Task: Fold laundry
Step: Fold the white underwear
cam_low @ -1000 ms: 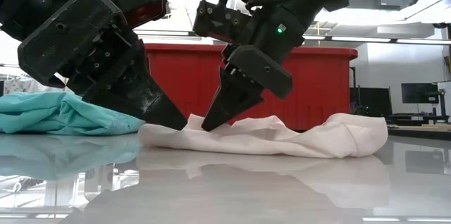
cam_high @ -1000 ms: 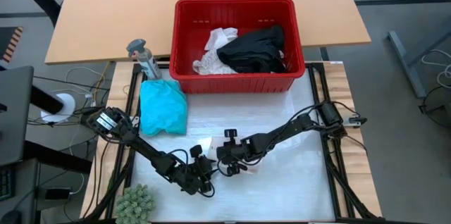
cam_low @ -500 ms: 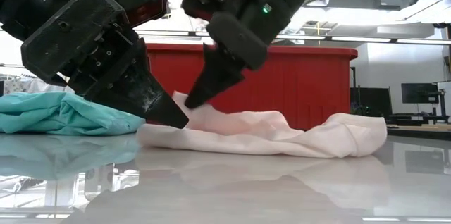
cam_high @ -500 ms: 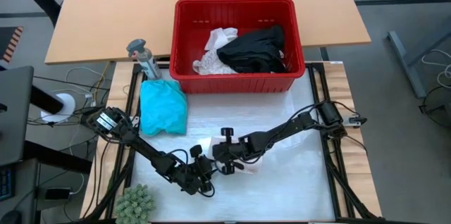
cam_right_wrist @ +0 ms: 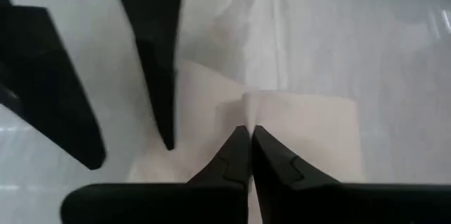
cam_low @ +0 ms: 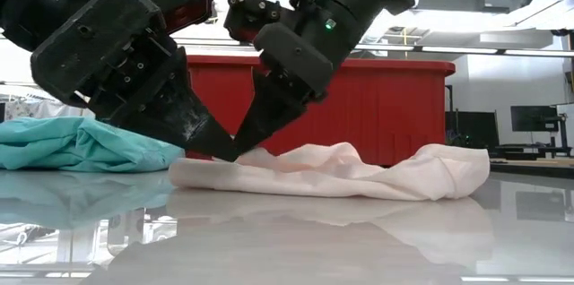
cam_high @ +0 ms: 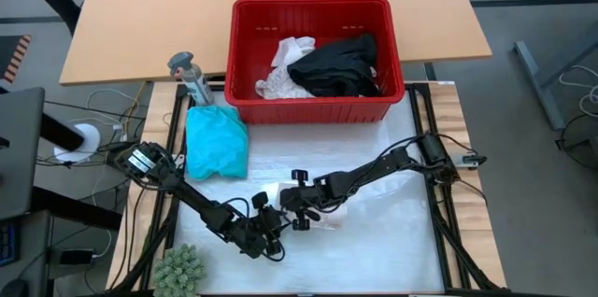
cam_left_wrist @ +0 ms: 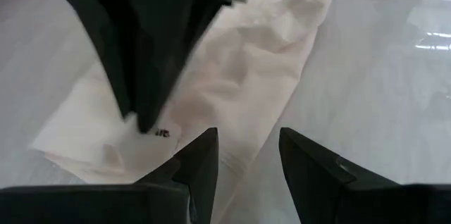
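A cream-white cloth lies crumpled on the white table top, seen small in the high view. My right gripper is shut on it near the end by my left gripper. My left gripper stands open and low at that same end, one finger on either side of the cloth's edge. A teal garment lies on the table at the far left. White and black garments lie in the red basket. My right gripper pinches a small raised fold of the cream-white cloth between its fingertips, slanting down from the table's right. The fold stands slightly up from the cloth; the rest lies slack on the table. My left gripper's fingertips are down at the cloth's end; I cannot tell whether they touch it.
The red basket stands at the table's far edge, behind the cloth. A green fuzzy plant sits at the near left corner, and a grey bottle stands left of the basket. Bare white table lies to the near right of the cloth.
My right gripper has gone toward the table's left, close up to my left gripper, rolling a little. It drew a pinch of the cloth up and toward that end, then sank lower again. The cloth's right part has stayed where it lay.
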